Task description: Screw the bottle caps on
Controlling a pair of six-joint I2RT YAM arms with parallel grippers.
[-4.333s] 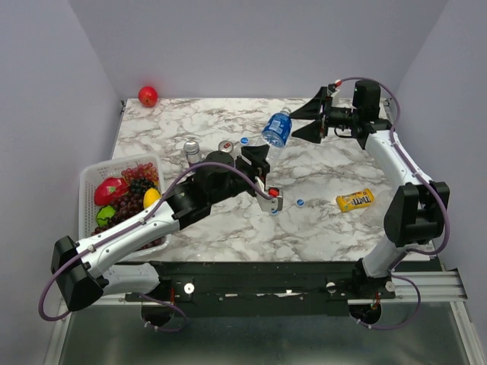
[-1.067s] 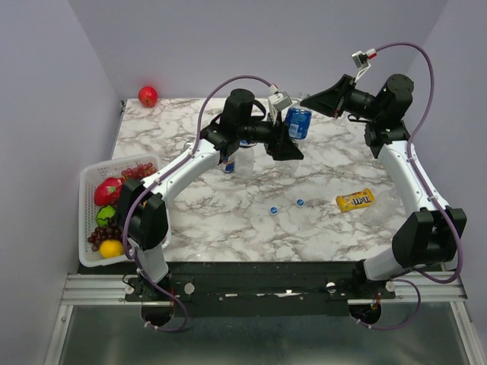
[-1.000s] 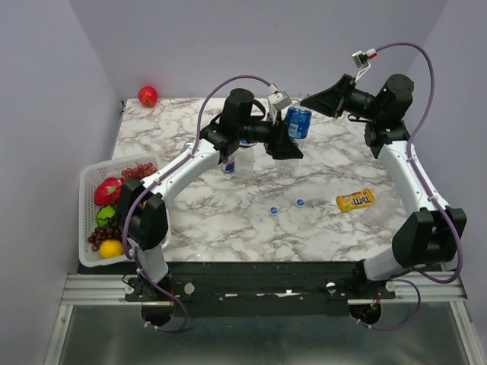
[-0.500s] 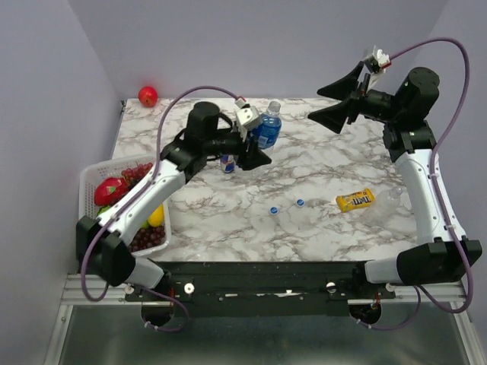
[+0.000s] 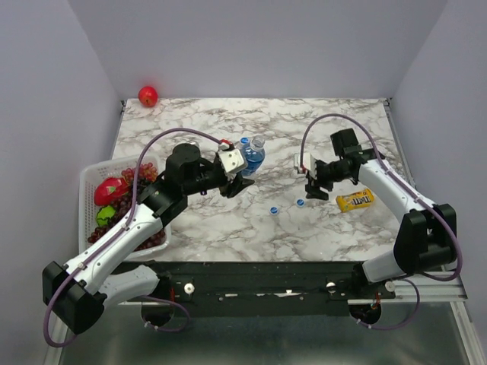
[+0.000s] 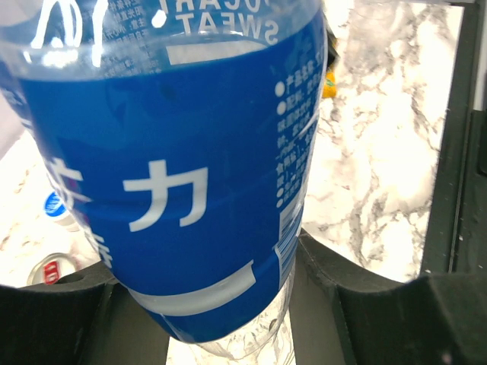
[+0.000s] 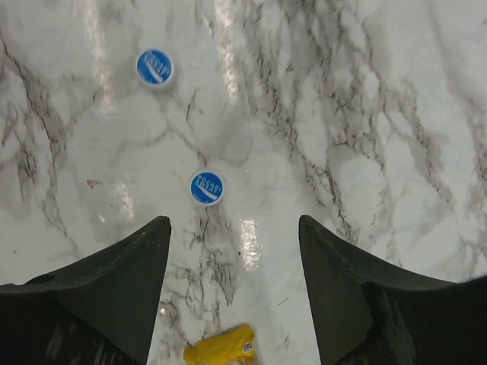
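While left tool (image 6: 213, 277) grips bottle (image 6: 190, 175) | right tool (image 7: 232, 224) now lowered above cap (image 7: 206, 188)

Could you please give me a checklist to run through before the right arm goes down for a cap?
1. Left gripper shut on the bottle: ok, the blue label sits in its grip.
2. Bottle neck uncapped: ok, it shows no cap in the top view.
3. Right gripper open: ok, jaws wide apart.
4. Near cap in line with the gap: ok, it lies just ahead of it.
5. Cap printed side up: ok.
6. Room around it: ok, the far cap and candy pack lie apart from it.
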